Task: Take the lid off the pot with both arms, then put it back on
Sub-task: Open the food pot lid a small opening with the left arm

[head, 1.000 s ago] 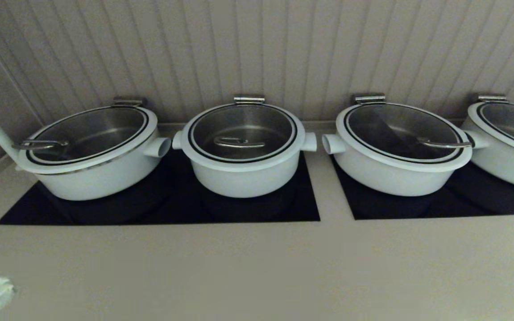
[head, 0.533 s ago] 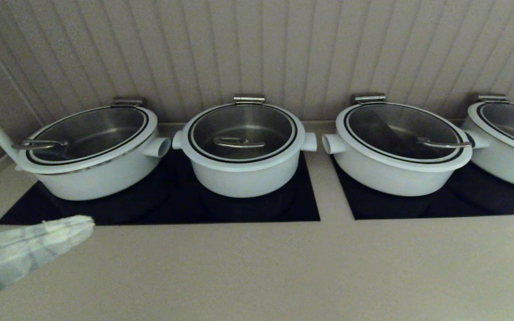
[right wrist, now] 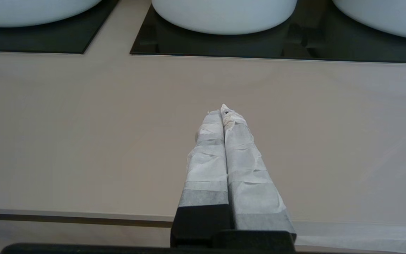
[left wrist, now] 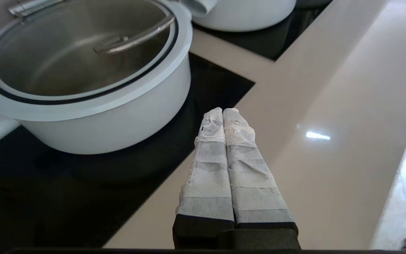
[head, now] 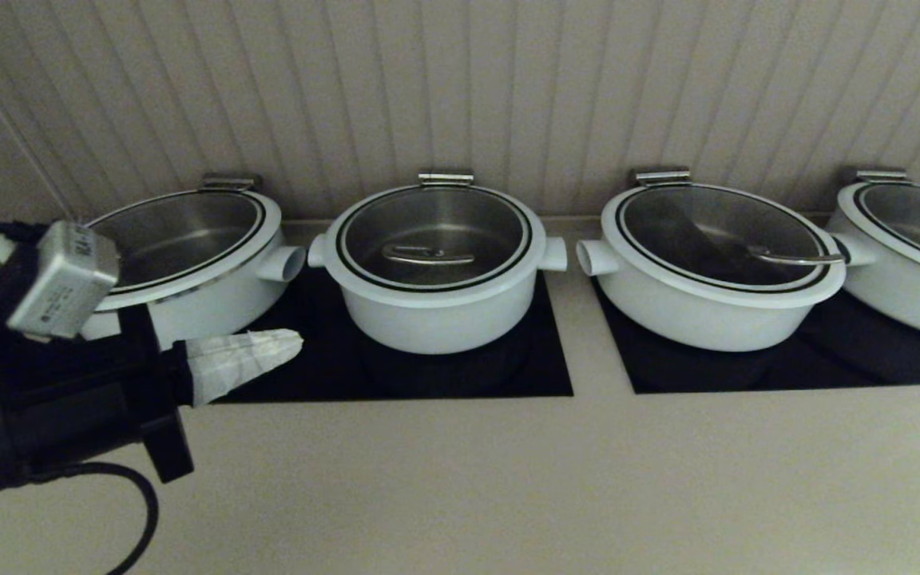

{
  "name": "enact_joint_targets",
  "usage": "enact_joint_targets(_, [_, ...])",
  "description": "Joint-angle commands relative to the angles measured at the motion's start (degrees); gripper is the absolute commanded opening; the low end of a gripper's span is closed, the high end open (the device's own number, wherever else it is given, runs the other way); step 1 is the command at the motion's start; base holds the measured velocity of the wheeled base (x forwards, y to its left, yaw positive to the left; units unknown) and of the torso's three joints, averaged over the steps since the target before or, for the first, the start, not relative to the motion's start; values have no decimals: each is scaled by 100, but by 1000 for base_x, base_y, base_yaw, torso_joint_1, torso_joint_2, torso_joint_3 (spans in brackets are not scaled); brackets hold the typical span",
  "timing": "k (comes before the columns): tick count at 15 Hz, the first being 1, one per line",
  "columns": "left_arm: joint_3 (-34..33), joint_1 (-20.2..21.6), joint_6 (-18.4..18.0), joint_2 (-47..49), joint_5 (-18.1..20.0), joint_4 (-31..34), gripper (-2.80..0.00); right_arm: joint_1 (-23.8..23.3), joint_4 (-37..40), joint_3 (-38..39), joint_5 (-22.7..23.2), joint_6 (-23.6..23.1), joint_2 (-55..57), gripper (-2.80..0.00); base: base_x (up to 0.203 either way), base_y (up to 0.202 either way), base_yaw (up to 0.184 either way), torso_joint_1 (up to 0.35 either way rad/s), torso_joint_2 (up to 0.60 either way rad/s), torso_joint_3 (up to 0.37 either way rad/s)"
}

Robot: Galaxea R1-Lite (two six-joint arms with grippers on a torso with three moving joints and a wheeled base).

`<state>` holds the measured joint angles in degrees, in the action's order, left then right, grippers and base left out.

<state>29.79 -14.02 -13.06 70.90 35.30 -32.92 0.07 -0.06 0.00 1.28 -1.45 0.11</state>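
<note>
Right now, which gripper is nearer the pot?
Left. The left gripper, shut, hangs just off the pot's left side; the right gripper, shut, hangs over bare counter.
</note>
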Motion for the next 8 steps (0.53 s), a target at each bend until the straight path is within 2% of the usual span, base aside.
enact_joint_targets(1, [-33,-4,-39,553,-42,-114,-280,1,-2,0,4,-4,-2,-280,0,0,0,0,0,0])
enact_joint_targets(8, [214,-69,-99,1210,-87,-504,-280,1,-2,0,4,-4,-2,-280,0,0,0,0,0,0])
